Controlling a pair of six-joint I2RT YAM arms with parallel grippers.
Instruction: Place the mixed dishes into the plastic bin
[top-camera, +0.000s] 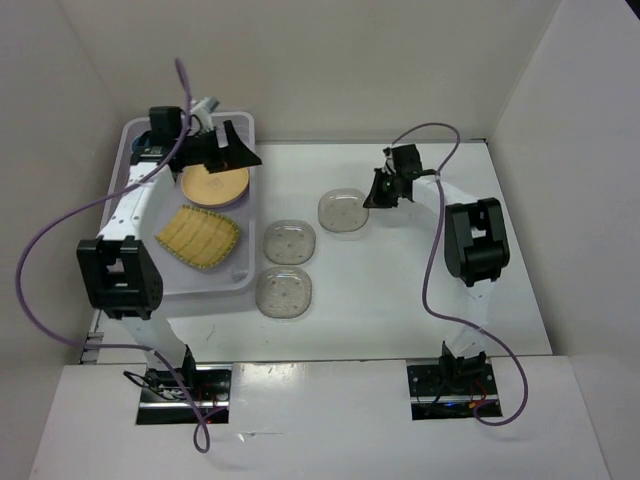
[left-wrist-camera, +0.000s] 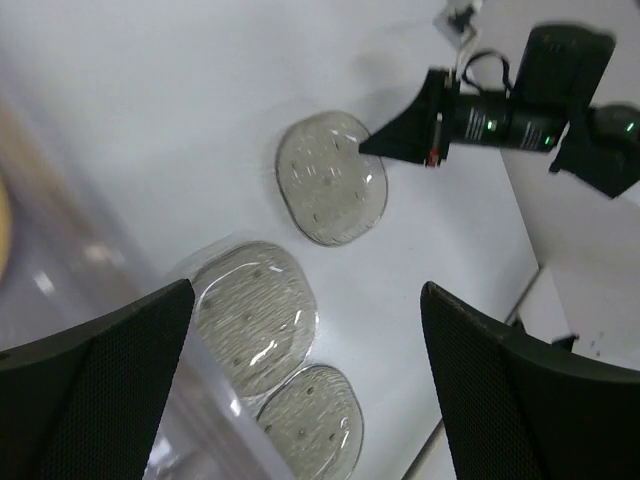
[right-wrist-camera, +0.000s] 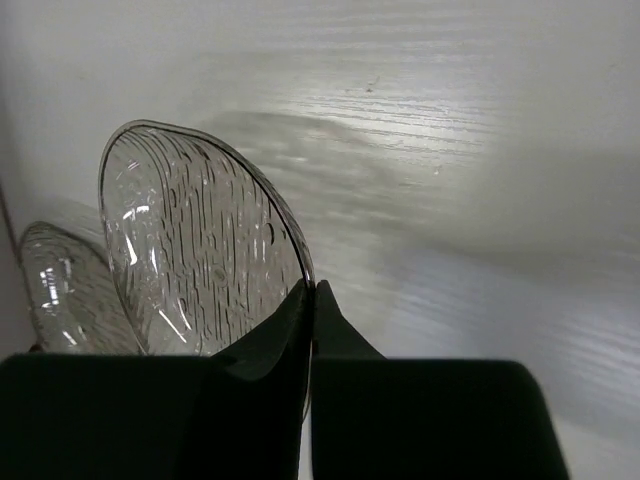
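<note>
My right hand (top-camera: 376, 194) is closed on the far saucer (top-camera: 341, 212) by its rim (only the thin edge is pinched); the bin (top-camera: 205, 288) lies well to my left.

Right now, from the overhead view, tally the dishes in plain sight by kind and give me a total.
Clear speckled saucers: 3
Round orange-yellow plate: 1
Yellow woven plate: 1
Total: 5
</note>
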